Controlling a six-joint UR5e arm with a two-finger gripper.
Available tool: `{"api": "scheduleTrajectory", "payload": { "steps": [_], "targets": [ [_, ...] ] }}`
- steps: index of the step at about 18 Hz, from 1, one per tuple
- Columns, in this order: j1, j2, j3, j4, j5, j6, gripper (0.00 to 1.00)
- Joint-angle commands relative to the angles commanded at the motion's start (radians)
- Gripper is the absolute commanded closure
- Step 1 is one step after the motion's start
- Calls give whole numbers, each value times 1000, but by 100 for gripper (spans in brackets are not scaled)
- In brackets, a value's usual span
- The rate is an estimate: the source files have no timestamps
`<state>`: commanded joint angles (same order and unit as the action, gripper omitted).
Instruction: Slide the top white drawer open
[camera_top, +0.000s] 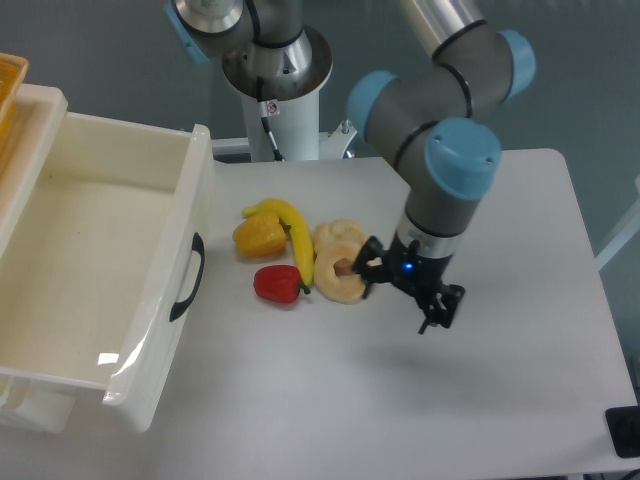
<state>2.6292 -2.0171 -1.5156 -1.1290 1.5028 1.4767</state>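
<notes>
At the left edge of the frame, the top white drawer (95, 270) stands pulled far out over the table (520, 400), its deep interior exposed and bare, its panelled front facing right with the curved black handle (187, 277) on the outer face; the drawer's rear and left portions are cut off by the frame, and the cabinet beneath it is almost wholly hidden, only a sliver of white showing at the lower left corner. A yellow-orange tray (12, 85) is visible only as a corner at upper left. The arm's base column (280, 95) and upper links are cropped by the top edge. Near the table centre lies a cluster of toy foods: a banana (290, 235), an orange-yellow pepper (259, 237), a red piece (277, 284) and two pale ring-shaped slices (341, 268), all touching or just beside one another. The gripper (433, 305) hangs to the right of this cluster, well apart from the drawer, pointing down toward the table; its dark fingers (440, 312) are spread wide apart with nothing between them. A dark object (625, 432) is cut off at the lower right corner
</notes>
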Motion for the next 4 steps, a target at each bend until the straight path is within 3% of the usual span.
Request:
{"api": "scheduleTrajectory", "payload": {
  "steps": [4],
  "targets": [
    [0,-23,5,0,59,48,0]
  ]
}}
